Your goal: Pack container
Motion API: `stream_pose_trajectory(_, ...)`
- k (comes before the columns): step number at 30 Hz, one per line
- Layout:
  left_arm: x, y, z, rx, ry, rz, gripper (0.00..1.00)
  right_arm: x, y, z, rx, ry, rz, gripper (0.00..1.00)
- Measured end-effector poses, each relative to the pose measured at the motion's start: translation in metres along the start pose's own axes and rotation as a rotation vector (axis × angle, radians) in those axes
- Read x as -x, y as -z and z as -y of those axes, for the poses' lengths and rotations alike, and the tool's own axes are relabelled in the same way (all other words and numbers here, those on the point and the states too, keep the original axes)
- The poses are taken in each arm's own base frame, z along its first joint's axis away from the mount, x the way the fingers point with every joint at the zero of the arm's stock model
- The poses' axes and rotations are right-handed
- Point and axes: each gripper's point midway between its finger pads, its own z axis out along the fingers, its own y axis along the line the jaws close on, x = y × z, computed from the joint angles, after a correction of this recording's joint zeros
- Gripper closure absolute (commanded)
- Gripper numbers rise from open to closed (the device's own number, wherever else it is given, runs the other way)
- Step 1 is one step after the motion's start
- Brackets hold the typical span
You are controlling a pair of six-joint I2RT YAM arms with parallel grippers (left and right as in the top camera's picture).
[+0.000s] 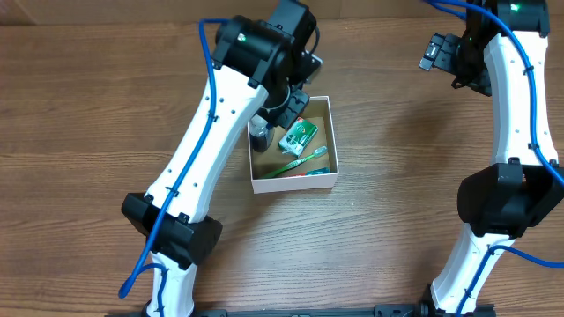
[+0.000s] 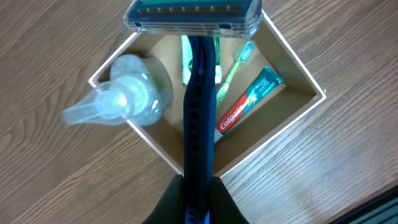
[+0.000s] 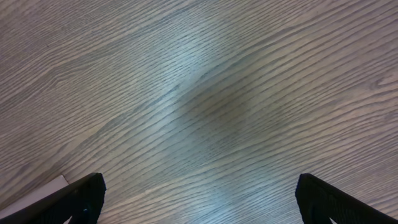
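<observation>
**A:** Overhead first. Where is the box sitting?

**B:** The square, shallow cardboard container (image 1: 295, 184), white outside and brown inside, is sitting mid-bench (image 1: 405, 150). The left pincer (image 1: 284, 106) is hanging over its far-left corner. A small green packet (image 1: 298, 136) and a green plastic toothbrush (image 1: 300, 164) are lying inside. The right pincer (image 1: 434, 55) is hovering well apart, at the far right.

**A:** Is anything loose waiting on the wood?

**B:** I'm seeing nothing, so I'm judging the packing nearly finished.

**A:** And the left wrist view?

**B:** The left pincer is pinching the dark blue handle of a razor (image 2: 199, 112) with a clear plastic head, holding it above the open box. Below it, a clear plastic pump bottle (image 2: 127, 99) is standing in one corner. A teal-and-red toothpaste tube (image 2: 249, 102) is lying beside the toothbrush. What's remaining is lowering and releasing the razor.

**A:** What's getting in the way?

**B:** The bottle is standing tall just beside the razor, and the floor is looking crowded. I'd be aiming between bottle and tube.

**A:** Right wrist?

**B:** Its fingers (image 3: 68, 200) are spreading wide over bare wood, holding nothing. A pale sliver (image 3: 34, 191) is showing at the lower-left edge, and I can't tell what it is.
</observation>
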Motion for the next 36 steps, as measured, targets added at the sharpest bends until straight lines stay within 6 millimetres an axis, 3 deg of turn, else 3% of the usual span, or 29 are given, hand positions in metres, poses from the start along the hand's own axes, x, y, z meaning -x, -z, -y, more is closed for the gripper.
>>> stream_pose_trajectory(4, -0.006, -0.039, 0.005, -0.022, -0.020, -0.066, 0.83, 0.000, 0.000, 0.000, 0.000, 0.000, 0.000, 0.00)
stream_pose_trajectory(7, -0.012, -0.077, 0.006, -0.036, -0.030, -0.109, 0.50, 0.000, 0.000, 0.000, 0.000, 0.000, 0.000, 0.00)
stream_pose_trajectory(9, -0.017, -0.099, 0.007, -0.042, -0.039, -0.132, 0.35, 0.000, 0.000, 0.000, -0.001, 0.000, -0.001, 0.00)
stream_pose_trajectory(11, -0.022, -0.111, 0.008, -0.045, -0.040, -0.149, 0.16, 0.000, 0.000, 0.000, 0.000, 0.000, 0.000, 0.00)
stream_pose_trajectory(12, -0.024, -0.115, 0.008, -0.048, -0.043, -0.153, 0.00, 0.000, 0.000, 0.000, 0.000, 0.000, 0.000, 0.00)
stream_pose_trajectory(17, -0.032, -0.114, 0.009, -0.049, -0.014, -0.187, 0.00, 0.000, 0.000, 0.000, -0.001, 0.000, 0.000, 0.00)
stream_pose_trajectory(19, -0.035, -0.107, 0.009, -0.048, 0.011, -0.204, 0.00, 0.000, 0.000, 0.000, 0.000, 0.000, 0.000, 0.00)
stream_pose_trajectory(22, -0.021, -0.083, 0.008, -0.041, 0.039, -0.148, 0.00, 0.000, 0.000, 0.000, 0.000, 0.000, 0.000, 0.00)
stream_pose_trajectory(26, 0.001, -0.027, 0.007, -0.029, 0.081, 0.017, 0.00, 0.000, 0.000, 0.000, 0.000, 0.000, 0.000, 0.00)
stream_pose_trajectory(28, 0.006, 0.013, 0.004, -0.013, 0.113, 0.127, 0.00, 0.000, 0.000, 0.000, 0.000, 0.000, 0.000, 0.00)
stream_pose_trajectory(30, 0.003, 0.065, 0.001, 0.006, 0.175, 0.262, 0.00, 0.000, 0.000, 0.000, 0.000, 0.000, 0.000, 0.00)
stream_pose_trajectory(32, -0.004, 0.096, -0.001, 0.011, 0.236, 0.340, 0.00, 0.000, 0.000, 0.000, 0.000, 0.000, 0.000, 0.00)
stream_pose_trajectory(34, -0.013, 0.120, -0.002, 0.011, 0.289, 0.401, 0.00, 0.000, 0.000, 0.000, -0.001, 0.001, 0.000, 0.00)
stream_pose_trajectory(36, -0.024, 0.123, -0.003, 0.018, 0.312, 0.379, 0.00, 0.000, 0.000, 0.000, 0.000, 0.000, 0.000, 0.00)
